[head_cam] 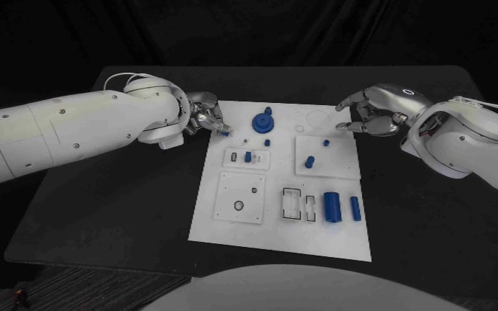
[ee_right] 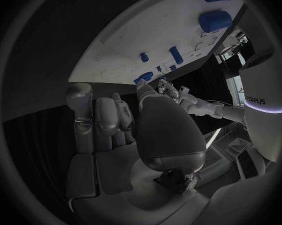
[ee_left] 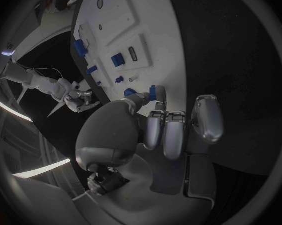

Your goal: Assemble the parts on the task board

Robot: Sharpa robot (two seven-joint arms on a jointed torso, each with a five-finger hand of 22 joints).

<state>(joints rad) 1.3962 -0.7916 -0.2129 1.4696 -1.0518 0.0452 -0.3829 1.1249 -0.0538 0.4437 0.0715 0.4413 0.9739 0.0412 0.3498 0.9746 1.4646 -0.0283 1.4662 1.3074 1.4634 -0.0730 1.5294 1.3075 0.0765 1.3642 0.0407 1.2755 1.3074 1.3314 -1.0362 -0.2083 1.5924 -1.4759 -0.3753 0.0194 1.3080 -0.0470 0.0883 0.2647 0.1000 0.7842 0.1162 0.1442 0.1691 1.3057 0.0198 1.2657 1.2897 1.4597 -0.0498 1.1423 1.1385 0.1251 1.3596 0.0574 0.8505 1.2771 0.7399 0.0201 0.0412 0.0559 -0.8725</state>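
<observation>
Task board (head_cam: 239,224) flat mid-worktop (head_cam: 114,203), blue parts on it. Left hand (head_cam: 206,115) at board's far left corner, pinching small blue part (head_cam: 223,132). Right hand (head_cam: 371,111) beside far right corner, fingers curled, holding nothing.

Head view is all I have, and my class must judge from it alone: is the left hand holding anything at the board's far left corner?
Observer: Yes. The left wrist view shows the left hand pinching a small blue part between thumb and finger, just inside the task board's edge.
Operator: And the right hand, is anything tucked inside it?
Observer: No. The right wrist view looks along the right hand from behind; its palm and fingers hold nothing.
</observation>
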